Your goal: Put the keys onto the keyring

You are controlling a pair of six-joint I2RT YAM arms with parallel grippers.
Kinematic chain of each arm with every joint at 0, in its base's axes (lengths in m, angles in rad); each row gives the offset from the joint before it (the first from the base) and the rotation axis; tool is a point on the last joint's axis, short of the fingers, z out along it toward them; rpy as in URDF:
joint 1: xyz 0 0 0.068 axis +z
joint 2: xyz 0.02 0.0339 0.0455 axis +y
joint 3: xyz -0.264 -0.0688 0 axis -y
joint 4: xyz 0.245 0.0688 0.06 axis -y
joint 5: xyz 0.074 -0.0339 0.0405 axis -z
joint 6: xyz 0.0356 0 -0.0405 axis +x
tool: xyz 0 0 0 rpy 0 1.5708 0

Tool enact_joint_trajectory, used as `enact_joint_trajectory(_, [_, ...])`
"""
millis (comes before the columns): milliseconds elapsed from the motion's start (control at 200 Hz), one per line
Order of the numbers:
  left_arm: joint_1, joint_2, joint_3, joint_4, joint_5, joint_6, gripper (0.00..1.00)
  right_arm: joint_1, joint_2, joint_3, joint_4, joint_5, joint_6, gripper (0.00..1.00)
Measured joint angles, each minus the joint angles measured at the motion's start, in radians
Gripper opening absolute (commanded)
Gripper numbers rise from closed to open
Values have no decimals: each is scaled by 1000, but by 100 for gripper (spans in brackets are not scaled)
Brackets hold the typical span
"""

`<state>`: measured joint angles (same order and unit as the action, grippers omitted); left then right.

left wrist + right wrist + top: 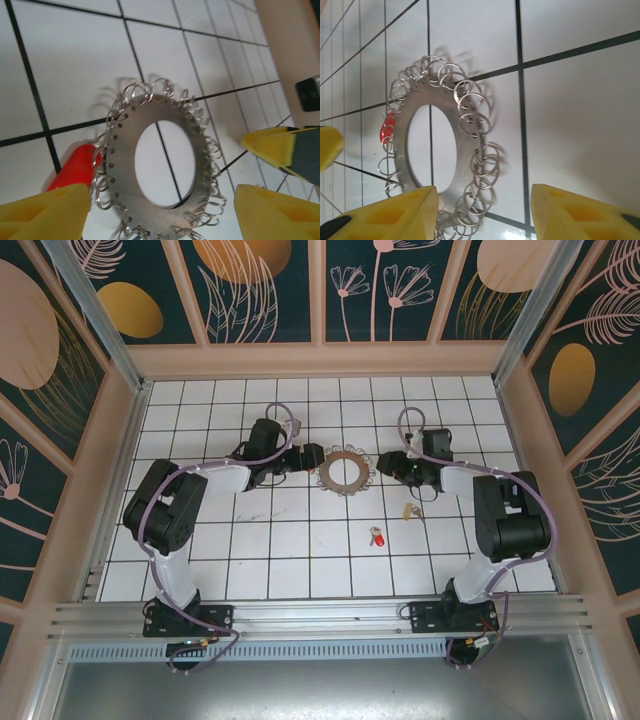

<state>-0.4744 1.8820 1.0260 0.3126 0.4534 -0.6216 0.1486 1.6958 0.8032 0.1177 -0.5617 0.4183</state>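
The keyring lies flat on the white tiles between my two grippers, a grey plate with a wide hole and a rim of wire loops. My left gripper stands open at its left side; in the left wrist view the keyring lies between the yellow fingers. A red key head rests against the rim among the loops; whether it is threaded I cannot tell. My right gripper is open at the right side of the keyring. A second red-headed key lies loose on the tiles.
A small brassy piece lies on the tiles near the right arm. Wooden walls ring the tiled floor. The right gripper's yellow finger shows past the ring, the left gripper's finger likewise.
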Motion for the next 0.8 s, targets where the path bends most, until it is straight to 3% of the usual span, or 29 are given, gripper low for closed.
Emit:
enact_joint_trajectory(285, [0, 33, 27, -71, -19, 0, 72, 7, 92, 37, 13, -55, 14, 50])
enact_joint_trajectory(801, [-24, 115, 74, -95, 15, -8, 68, 17, 251, 255, -77, -92, -55, 50])
